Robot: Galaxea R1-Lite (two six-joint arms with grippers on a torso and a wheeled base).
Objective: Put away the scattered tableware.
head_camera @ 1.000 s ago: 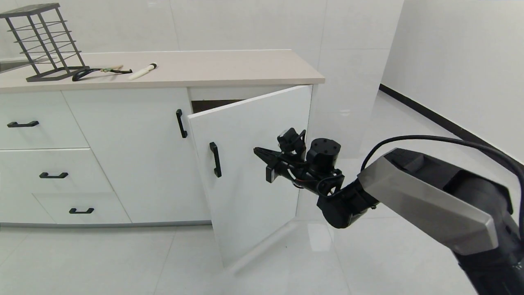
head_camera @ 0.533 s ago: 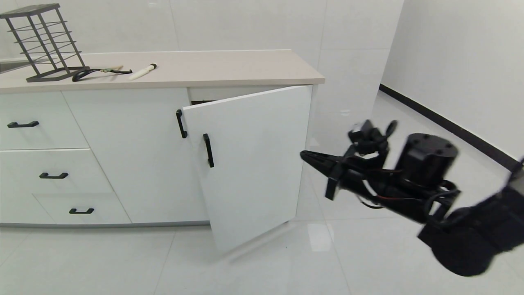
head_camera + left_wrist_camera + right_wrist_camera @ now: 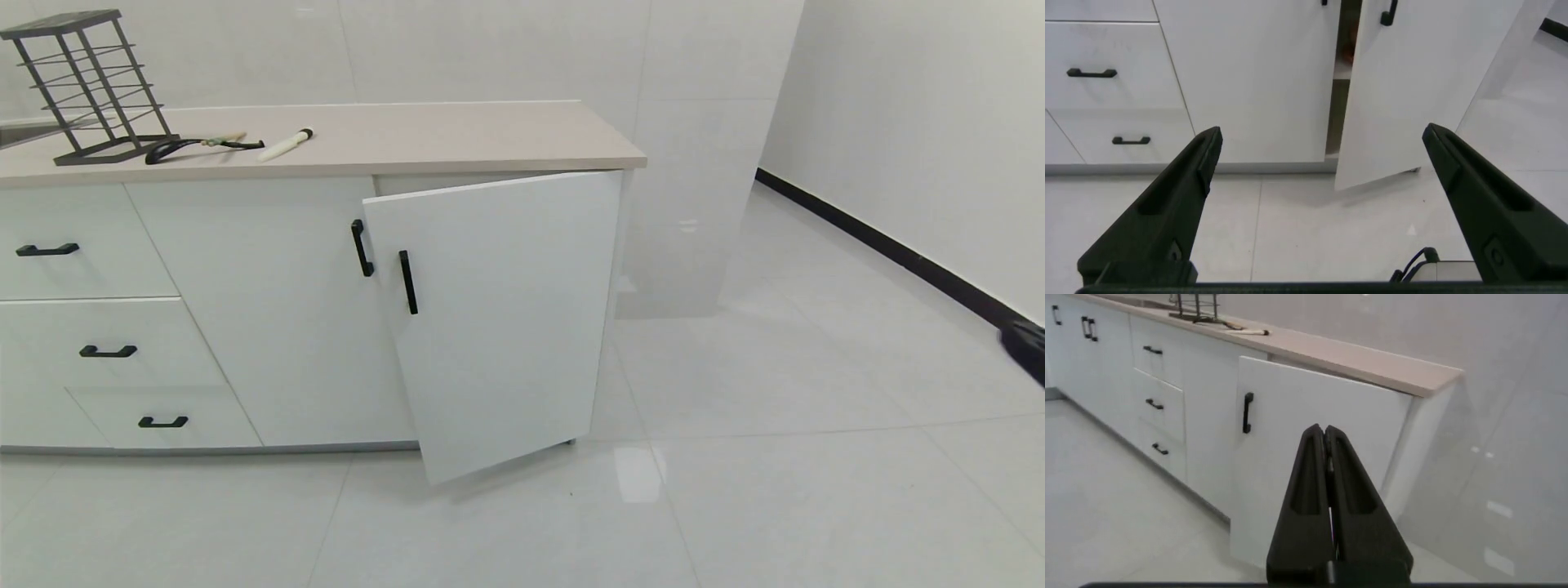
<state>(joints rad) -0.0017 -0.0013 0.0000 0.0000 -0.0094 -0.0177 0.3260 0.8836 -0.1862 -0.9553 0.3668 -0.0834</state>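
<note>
Head view: The scattered tableware lies on the beige countertop (image 3: 457, 135), toward its left end, just beside a dark wire rack (image 3: 90, 82). Three pieces are noted. A black utensil (image 3: 173, 147) with a curved end lies closest to the rack's base. A slim utensil with a pale wooden end (image 3: 231, 137) lies next to it; whether the two touch cannot be told. A white-handled utensil (image 3: 284, 144) with a dark tip lies a little apart from them, farther from the rack. Below the countertop, a white cabinet door (image 3: 506, 318) with a black vertical handle (image 3: 407, 282) stands ajar. White drawers (image 3: 82, 245) with black horizontal pulls sit to its left.

Left wrist view: The left gripper (image 3: 1319, 204) hangs well above the floor tiles, facing the cabinet front. Its fingers (image 3: 1176, 212) are spread wide, with nothing between them. The ajar door shows ahead, with a dark gap at its edge.

Right wrist view: The right gripper (image 3: 1327, 498) points toward the ajar door, well apart from it. Its fingers are pressed fully together and hold nothing. The rack and tableware show far along the countertop.
</note>
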